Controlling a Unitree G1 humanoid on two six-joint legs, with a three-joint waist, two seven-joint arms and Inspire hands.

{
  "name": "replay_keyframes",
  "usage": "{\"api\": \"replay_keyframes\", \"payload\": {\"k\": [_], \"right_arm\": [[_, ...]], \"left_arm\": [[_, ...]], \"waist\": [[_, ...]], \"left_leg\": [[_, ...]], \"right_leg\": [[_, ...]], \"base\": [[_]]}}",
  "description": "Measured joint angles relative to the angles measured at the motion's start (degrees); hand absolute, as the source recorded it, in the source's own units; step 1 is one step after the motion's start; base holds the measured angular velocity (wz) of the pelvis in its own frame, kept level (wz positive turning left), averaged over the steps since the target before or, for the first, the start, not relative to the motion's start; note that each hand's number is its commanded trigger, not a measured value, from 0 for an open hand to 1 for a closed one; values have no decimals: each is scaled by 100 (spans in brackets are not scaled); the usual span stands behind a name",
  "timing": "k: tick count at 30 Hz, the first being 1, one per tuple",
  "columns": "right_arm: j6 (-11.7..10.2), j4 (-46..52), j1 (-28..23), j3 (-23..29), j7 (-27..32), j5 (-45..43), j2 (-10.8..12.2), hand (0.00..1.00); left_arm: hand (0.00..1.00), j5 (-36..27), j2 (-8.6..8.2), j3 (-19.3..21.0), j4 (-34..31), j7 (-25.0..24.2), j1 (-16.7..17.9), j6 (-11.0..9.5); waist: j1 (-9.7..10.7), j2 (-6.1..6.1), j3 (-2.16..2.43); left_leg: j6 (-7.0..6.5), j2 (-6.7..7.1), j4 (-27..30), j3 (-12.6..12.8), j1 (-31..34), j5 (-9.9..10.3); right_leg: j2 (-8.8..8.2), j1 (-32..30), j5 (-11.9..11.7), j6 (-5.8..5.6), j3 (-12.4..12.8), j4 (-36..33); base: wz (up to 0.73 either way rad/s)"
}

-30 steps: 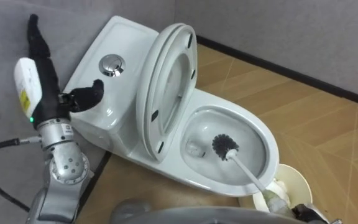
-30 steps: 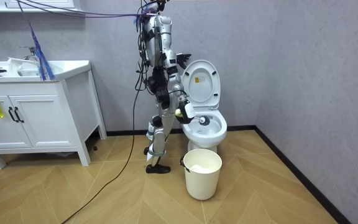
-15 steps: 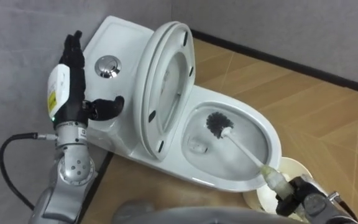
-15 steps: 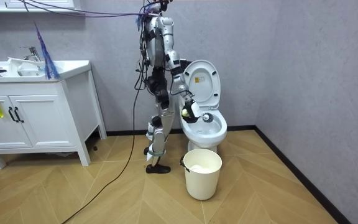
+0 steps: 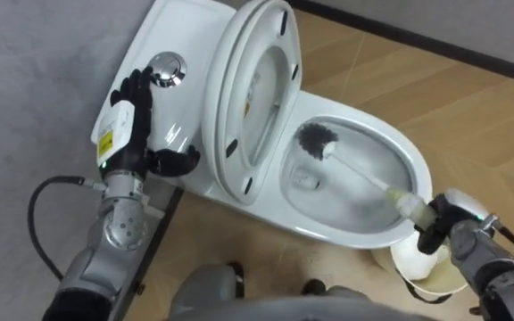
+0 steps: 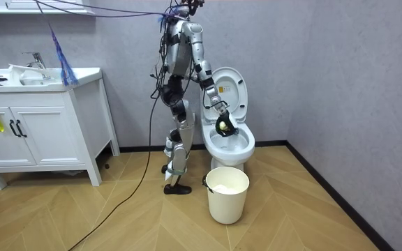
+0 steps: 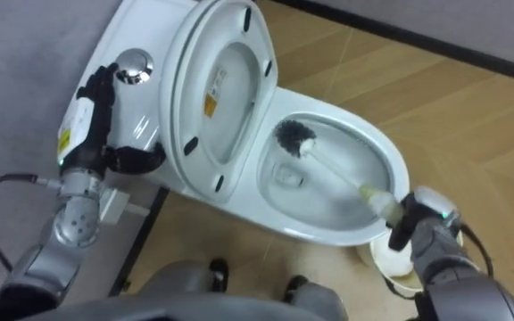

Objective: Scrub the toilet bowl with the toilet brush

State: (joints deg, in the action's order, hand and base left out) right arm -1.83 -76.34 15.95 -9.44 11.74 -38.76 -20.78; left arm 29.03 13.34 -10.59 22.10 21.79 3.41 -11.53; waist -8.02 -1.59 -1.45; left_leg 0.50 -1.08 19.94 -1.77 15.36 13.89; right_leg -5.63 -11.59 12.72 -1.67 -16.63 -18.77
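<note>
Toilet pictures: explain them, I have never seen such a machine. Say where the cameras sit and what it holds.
This is a humanoid robot standing at a toilet. Two pictures come from cameras in its head, looking down; the third from a camera across the room. Its right hand has its fingers curled round a toilet brush, bristles inside the bowl. Its left hand is open at the tank, near the flush button. The lid stands raised; a bucket stands on the floor.

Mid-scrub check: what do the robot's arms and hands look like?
Left hand: black fingers, a white back plate with a yellow label and a green light, on a silver wrist and grey forearm. A black cable loops off the wrist. Right hand: black fingers, pale shell, grey forearm.
</note>
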Motion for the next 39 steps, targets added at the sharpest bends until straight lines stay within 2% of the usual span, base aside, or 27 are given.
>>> {"api": "replay_keyframes", "payload": {"k": [3,5,10,12,17,19,21,25,28,33,36,39], "right_arm": [[10,0,143,-121,259,-107,-131,100],[40,4,159,-253,396,-159,-204,100],[199,3,415,-787,451,-232,-340,100],[331,51,535,-850,482,-216,-422,100],[591,207,604,-1290,348,-234,-473,100],[718,311,617,-1424,308,-230,-487,100],[822,370,663,-1464,319,-229,-543,100],[920,514,660,-1465,373,-223,-636,100],[978,531,712,-1550,382,-222,-661,100],[1158,512,770,-1687,342,-170,-747,100],[1191,513,757,-1793,259,-12,-830,100],[1198,597,752,-1882,249,41,-926,100]], "left_arm": [[0,2,4,-156,38,156,-191,-64],[0,0,6,-246,42,266,-289,-68],[0,-23,21,-470,103,396,-667,-79],[0,-22,20,-502,106,469,-811,-97],[0,-29,39,-527,150,567,-932,-91],[0,-23,72,-558,146,662,-976,-88],[0,-12,100,-596,62,797,-1029,-88],[0,-8,174,-630,-152,986,-1023,-65],[0,56,175,-665,-255,1196,-1025,14],[0,280,187,-838,-429,1445,-1025,265],[0,319,192,-990,-424,1563,-1025,438],[0,318,229,-1036,-424,1617,-1024,524]], "waist": [[-86,-32,-53],[-151,-36,-59],[-325,-85,-127],[-365,-101,-134],[-377,-132,-167],[-368,-167,-167],[-365,-206,-148],[-371,-266,-110],[-366,-283,-106],[-407,-353,-104],[-474,-452,-105],[-513,-489,-97]], "left_leg": [[-32,20,132,24,340,-21],[-52,35,198,69,519,-33],[-127,90,366,182,1067,-110],[-173,103,390,320,1338,-186],[-190,125,553,443,1602,-213],[-193,149,585,435,1760,-211],[-193,149,731,419,2059,-211],[-192,142,937,415,2415,-211],[-193,140,1116,417,2649,-211],[-203,135,1365,400,3030,-193],[-216,108,1526,403,3173,-144],[-222,98,1608,425,3256,-132]], "right_leg": [[-69,-383,2,0,-39,-236],[-119,-605,4,1,-40,-366],[-252,-1175,4,4,-61,-547],[-360,-1556,-3,15,-32,-760],[-412,-1903,-15,39,84,-1006],[-423,-2059,-28,60,80,-1079],[-441,-2348,-28,86,74,-1218],[-467,-2696,-14,125,73,-1405],[-504,-2916,7,158,60,-1566],[-535,-3272,36,196,66,-1811],[-531,-3373,49,220,67,-1907],[-545,-3453,70,226,73,-1926]], "base": [[1],[-8],[-5],[-7],[-11],[-2],[2],[0],[3],[2],[-3],[-6]]}}
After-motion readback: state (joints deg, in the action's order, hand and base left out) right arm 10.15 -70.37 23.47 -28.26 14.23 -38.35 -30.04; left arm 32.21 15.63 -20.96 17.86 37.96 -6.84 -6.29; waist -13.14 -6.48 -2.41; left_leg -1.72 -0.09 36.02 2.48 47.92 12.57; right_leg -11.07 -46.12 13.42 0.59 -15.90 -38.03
